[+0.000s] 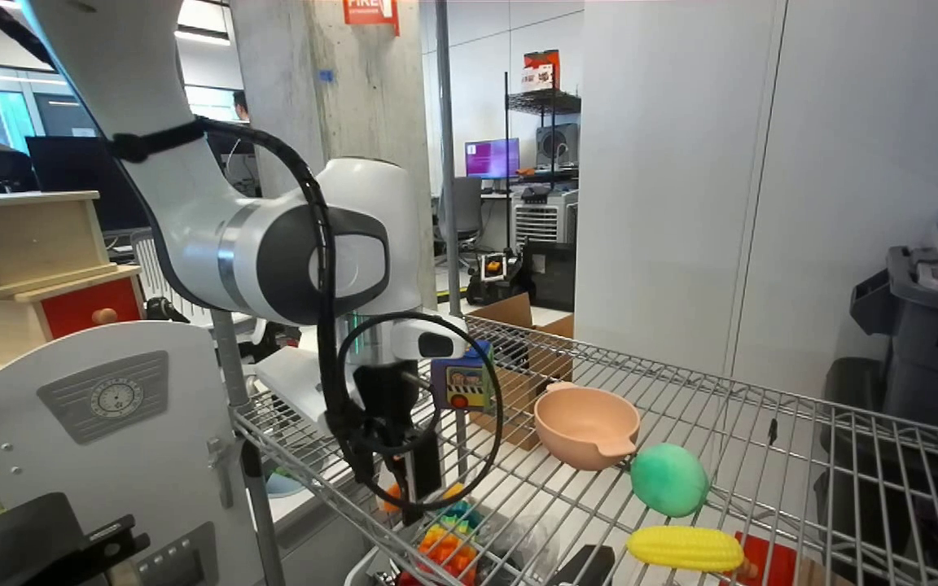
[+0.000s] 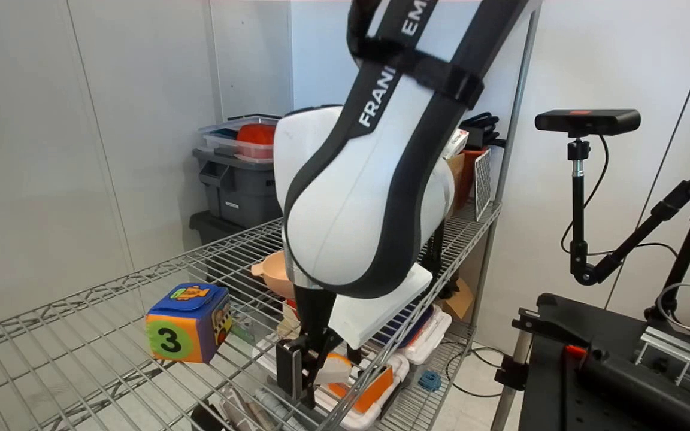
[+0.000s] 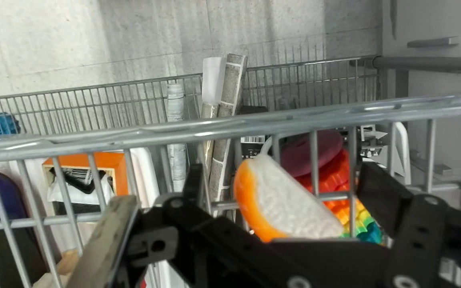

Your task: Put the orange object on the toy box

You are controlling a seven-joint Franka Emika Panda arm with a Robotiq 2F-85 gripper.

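Observation:
The orange object is a wedge with an orange rounded side and a whitish flat face. It rests on the wire shelf, between the two fingers in the wrist view; its near end is hidden by the gripper. In an exterior view it shows just beside the fingers. My gripper is open, with gaps to the object on both sides; it is low at the shelf in both exterior views. The toy box is a blue, orange and green cube upright on the shelf, partly behind the arm elsewhere. It is out of the wrist view.
A peach bowl, a green ball and a yellow corn toy are on the wire shelf. The shelf's raised rail runs close by the fingers. A rainbow toy lies below the wires. A brown cardboard box stands behind.

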